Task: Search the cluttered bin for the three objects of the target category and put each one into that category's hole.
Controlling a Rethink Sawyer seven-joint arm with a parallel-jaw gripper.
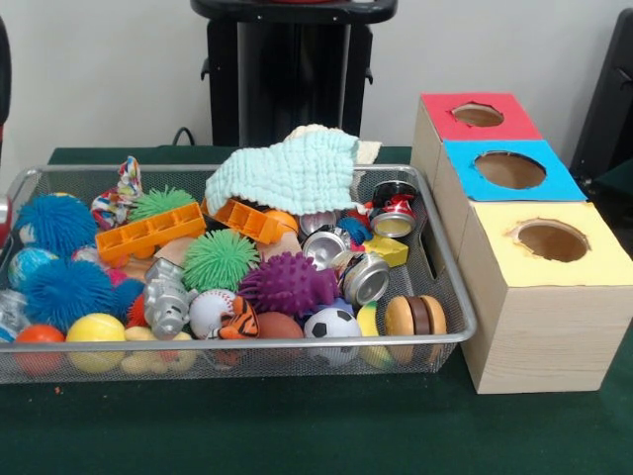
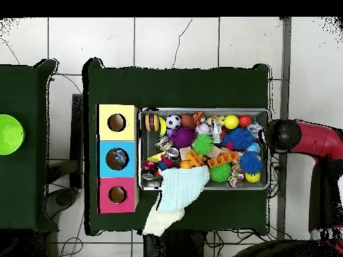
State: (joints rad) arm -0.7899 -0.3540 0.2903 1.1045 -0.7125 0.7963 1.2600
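Overhead view has the arm's black end over the right rim of the bin; the gripper is seen only from above, so whether it is open or closed cannot be told. Just beside it lie blue spiky balls and a yellow ball. Front view shows one bottle, clear and ribbed, lying among the toys left of centre, between a blue spiky ball and a baseball. Another clear piece (perhaps a second bottle) sits at the bin's left end. Cans lie right of centre, and a pale green cloth drapes over the far rim. Beside the bin stand three boxes; the blue hole is the middle one.
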